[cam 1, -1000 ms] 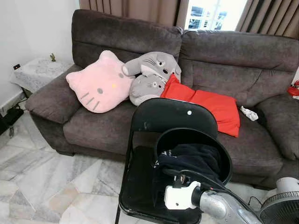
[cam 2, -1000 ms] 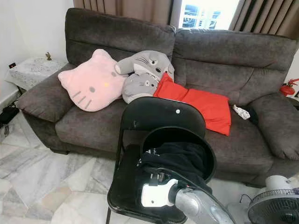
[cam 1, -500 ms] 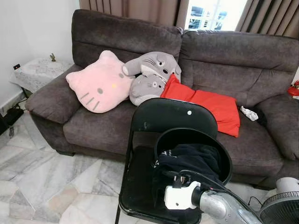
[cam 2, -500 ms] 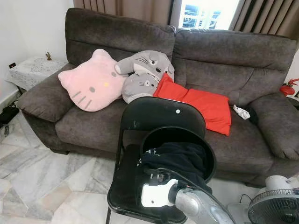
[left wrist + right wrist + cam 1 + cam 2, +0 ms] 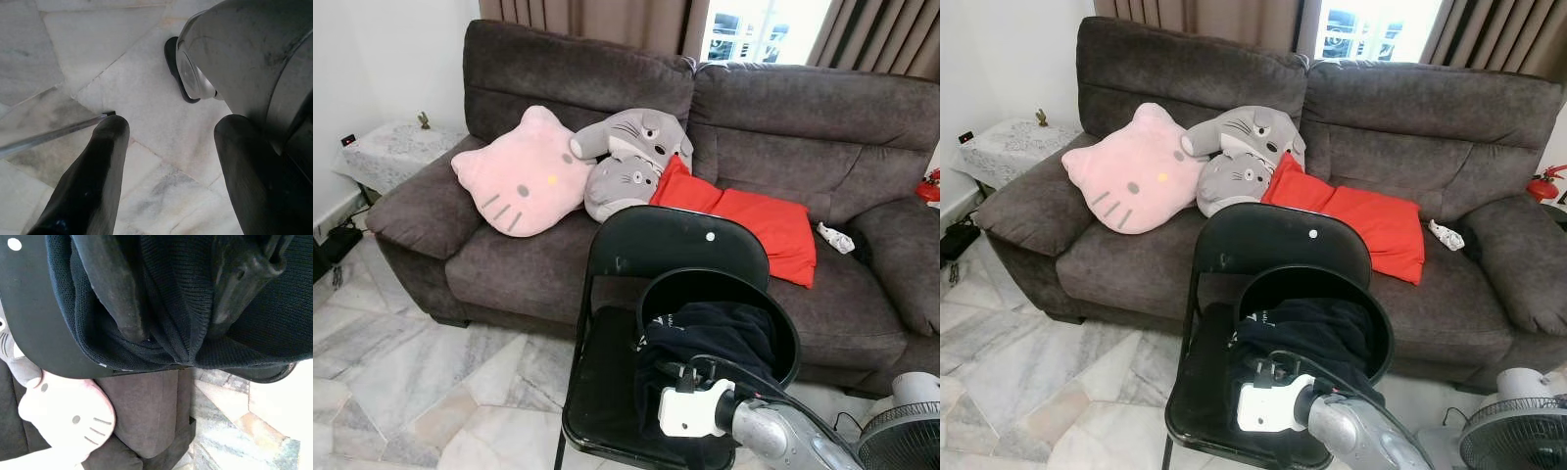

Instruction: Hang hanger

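Two black fingers [image 5: 124, 298] of the right gripper [image 5: 181, 308] press into the dark garment [image 5: 720, 333] heaped in a black basket [image 5: 783, 338] on the folding chair [image 5: 675, 245], pinching a fold of its knit between them. No hanger can be made out among the cloth. The left gripper [image 5: 168, 166] hangs over the marble floor [image 5: 98, 58], fingers apart and empty.

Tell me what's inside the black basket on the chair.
The black basket holds dark clothing, with the right gripper pressed into it. Anything beneath the fabric, a hanger included, is hidden.
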Controlling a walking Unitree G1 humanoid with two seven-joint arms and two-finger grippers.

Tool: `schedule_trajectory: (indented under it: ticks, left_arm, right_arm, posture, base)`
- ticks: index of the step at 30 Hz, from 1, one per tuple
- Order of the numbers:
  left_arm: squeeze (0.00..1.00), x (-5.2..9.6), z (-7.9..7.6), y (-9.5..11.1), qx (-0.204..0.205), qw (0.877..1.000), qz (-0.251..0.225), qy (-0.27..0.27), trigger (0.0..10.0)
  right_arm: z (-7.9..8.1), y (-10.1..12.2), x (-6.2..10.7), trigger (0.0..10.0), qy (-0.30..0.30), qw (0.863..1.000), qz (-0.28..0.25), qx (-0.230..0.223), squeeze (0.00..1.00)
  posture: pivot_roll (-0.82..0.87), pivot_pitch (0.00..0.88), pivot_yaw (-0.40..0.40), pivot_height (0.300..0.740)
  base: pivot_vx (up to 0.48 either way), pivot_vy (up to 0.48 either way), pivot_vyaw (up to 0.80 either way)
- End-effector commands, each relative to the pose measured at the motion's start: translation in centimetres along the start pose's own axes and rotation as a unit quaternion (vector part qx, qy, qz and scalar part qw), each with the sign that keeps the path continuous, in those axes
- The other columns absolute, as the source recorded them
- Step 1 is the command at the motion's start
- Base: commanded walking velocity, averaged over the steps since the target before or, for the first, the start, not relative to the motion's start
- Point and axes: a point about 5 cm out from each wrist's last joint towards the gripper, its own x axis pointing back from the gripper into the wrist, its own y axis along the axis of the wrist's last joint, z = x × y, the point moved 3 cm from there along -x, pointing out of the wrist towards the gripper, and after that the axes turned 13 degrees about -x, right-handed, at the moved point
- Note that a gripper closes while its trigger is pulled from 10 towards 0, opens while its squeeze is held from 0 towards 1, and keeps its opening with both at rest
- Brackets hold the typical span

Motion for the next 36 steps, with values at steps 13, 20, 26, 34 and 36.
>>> schedule_trajectory:
  ticks: [13,20,26,34,36]
  left_arm:
    - [0.0,-0.29,-0.87,0.95,0.008,1.0,-0.012,-0.011,10.0]
    - [0.0,-0.28,-0.87,0.89,0.009,1.0,-0.011,-0.011,10.0]
    - [0.0,-0.27,-0.91,0.86,0.009,1.0,-0.011,-0.011,10.0]
    - [0.0,-0.3,-0.97,0.97,0.007,1.0,-0.012,-0.012,10.0]
    - [0.0,-0.31,-0.98,1.0,0.006,1.0,-0.012,-0.012,10.0]
  right_arm:
    - [-0.54,0.04,0.14,0.0,-0.007,1.0,-0.01,-0.003,0.0]
    - [-0.49,0.18,0.17,0.0,-0.004,1.0,-0.014,0.002,0.0]
    - [-0.56,0.08,0.24,0.0,-0.008,1.0,-0.01,0.003,0.0]
    - [-1.17,-0.54,0.62,0.0,-0.053,0.998,0.002,-0.02,0.0]
    - [-1.27,-0.64,0.69,0.0,-0.061,0.998,0.004,-0.025,0.0]
  posture:
    - [-0.07,0.0,-0.091,0.74]
    - [-0.07,0.004,-0.093,0.74]
    - [-0.07,0.004,-0.092,0.74]
    - [-0.07,0.001,-0.089,0.74]
    - [-0.07,0.001,-0.089,0.74]
  base:
    - [0.0,0.0,0.0]
    - [0.0,0.0,0.0]
    - [0.0,0.0,0.0]
    - [0.0,0.0,0.0]
    - [0.0,0.0,0.0]
